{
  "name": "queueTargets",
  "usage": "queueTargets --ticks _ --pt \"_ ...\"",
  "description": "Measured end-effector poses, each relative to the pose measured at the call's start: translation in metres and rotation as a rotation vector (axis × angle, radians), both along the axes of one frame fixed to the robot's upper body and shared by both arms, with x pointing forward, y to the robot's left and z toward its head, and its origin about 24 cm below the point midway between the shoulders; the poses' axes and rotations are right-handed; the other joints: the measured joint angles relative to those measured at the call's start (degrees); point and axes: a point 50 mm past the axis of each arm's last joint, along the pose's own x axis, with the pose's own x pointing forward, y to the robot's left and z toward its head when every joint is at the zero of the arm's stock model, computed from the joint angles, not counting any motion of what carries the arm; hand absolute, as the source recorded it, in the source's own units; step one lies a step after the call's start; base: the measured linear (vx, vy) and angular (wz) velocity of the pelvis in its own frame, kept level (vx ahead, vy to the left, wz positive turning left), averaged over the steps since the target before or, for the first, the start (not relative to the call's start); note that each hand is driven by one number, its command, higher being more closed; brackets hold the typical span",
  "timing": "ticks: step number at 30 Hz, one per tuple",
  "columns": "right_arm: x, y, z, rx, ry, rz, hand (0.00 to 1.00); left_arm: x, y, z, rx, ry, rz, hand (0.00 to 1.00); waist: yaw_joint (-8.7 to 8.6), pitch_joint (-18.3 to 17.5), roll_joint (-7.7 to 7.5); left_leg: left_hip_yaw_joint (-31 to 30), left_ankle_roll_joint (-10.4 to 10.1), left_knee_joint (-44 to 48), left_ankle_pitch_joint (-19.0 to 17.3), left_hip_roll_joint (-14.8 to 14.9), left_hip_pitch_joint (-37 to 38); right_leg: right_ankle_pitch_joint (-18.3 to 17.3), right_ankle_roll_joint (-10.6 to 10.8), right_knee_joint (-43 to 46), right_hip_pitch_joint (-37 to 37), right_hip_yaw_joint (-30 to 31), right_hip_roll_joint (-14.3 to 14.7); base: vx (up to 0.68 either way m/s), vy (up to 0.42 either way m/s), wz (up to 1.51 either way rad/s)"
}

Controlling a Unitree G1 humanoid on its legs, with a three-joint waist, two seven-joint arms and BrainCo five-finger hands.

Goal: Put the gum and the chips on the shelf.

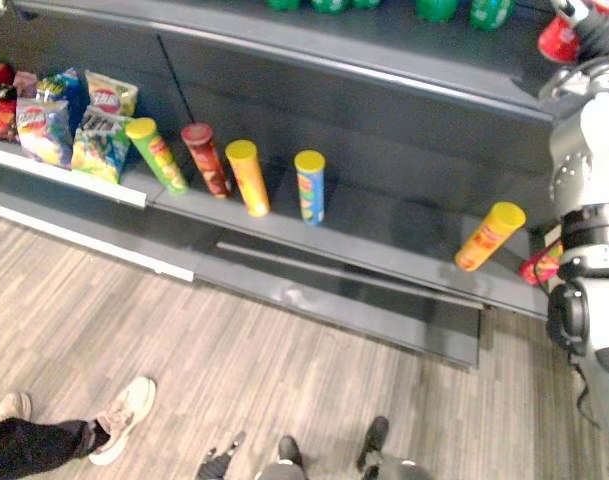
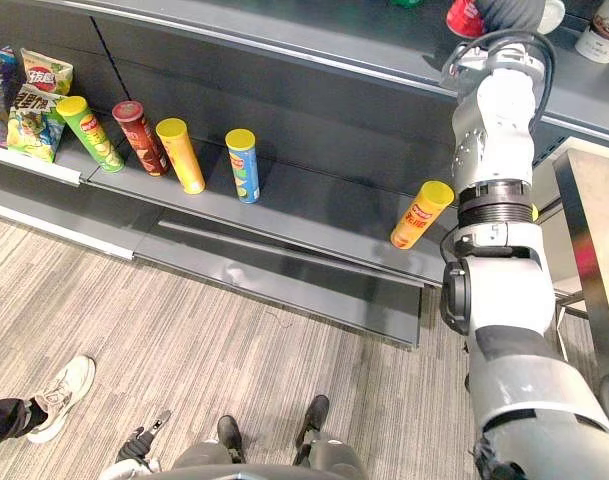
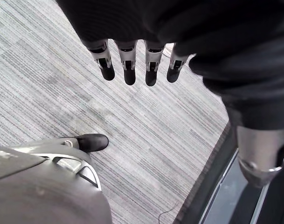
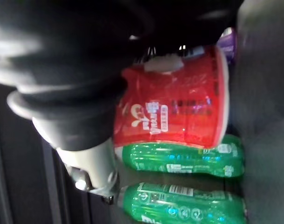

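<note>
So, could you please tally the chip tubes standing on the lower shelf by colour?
Green tube: 1
Red tube: 1
Orange-yellow tubes: 2
Blue tube: 1
Total: 5
Not counted: a partly hidden red item further right.

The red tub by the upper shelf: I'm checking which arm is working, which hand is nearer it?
Right. The right hand is up at the upper shelf, close against the red tub; the left hand hangs low over the floor, far below it.

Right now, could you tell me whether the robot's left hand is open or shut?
Open: in its wrist view the left hand shows straight fingers above the carpet, holding nothing.
</note>
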Motion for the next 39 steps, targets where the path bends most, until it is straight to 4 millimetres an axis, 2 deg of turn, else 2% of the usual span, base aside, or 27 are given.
queueTargets --ticks 5,11,19,27,32,39 --pt "0.000 -0.018 -0.018 -0.026 0.073 -0.068 1.00 0.000 0.000 0.000 0.002 -0.001 -0.003 0.00 -0.08 0.2 0.34 0.2 -0.1 0.0 0.0 0.1 0.7 0.0 0.0 0.0 0.6 0.4 0.2 0.00 0.024 -0.03" --pt "-0.004 -0.031 -0.020 -0.004 0.072 -0.098 1.00 0.001 0.000 0.000 0.003 -0.004 -0.005 0.00 -0.28 0.3 0.49 0.5 -0.1 0.0 -0.1 0.1 0.8 0.0 0.0 0.0 0.5 0.6 0.2 0.00 0.019 -0.02" --pt "-0.011 -0.057 -0.022 -0.041 0.113 -0.197 1.00 -0.005 -0.001 -0.002 -0.004 0.020 0.002 0.00 -0.03 0.3 0.50 0.4 -0.3 0.6 -1.0 -0.2 0.5 -0.1 -0.1 0.0 0.6 0.4 -0.1 0.02 0.033 0.01" --pt "-0.012 -0.064 -0.019 -0.036 0.119 -0.221 1.00 -0.007 -0.001 -0.003 -0.002 0.030 0.008 0.00 -0.24 0.5 0.17 0.1 0.1 2.3 -2.4 -0.5 -0.4 -0.1 -0.1 0.0 0.5 0.1 -0.8 0.03 0.048 0.02" --pt "-0.011 -0.062 -0.018 -0.040 0.117 -0.215 1.00 -0.006 -0.001 -0.003 -0.001 0.028 0.007 0.00 -0.18 0.9 -0.45 0.2 0.0 2.8 -2.8 -0.4 -0.6 -0.1 0.0 0.0 0.4 0.2 -0.9 0.01 0.046 -0.02" --pt "-0.009 -0.055 -0.015 -0.040 0.104 -0.192 1.00 -0.001 -0.002 -0.001 0.000 0.012 0.002 0.00 -0.04 0.9 -0.43 0.2 0.0 2.8 -2.8 -0.1 -0.5 -0.1 0.0 0.0 0.4 0.2 -0.6 0.01 0.042 -0.01"
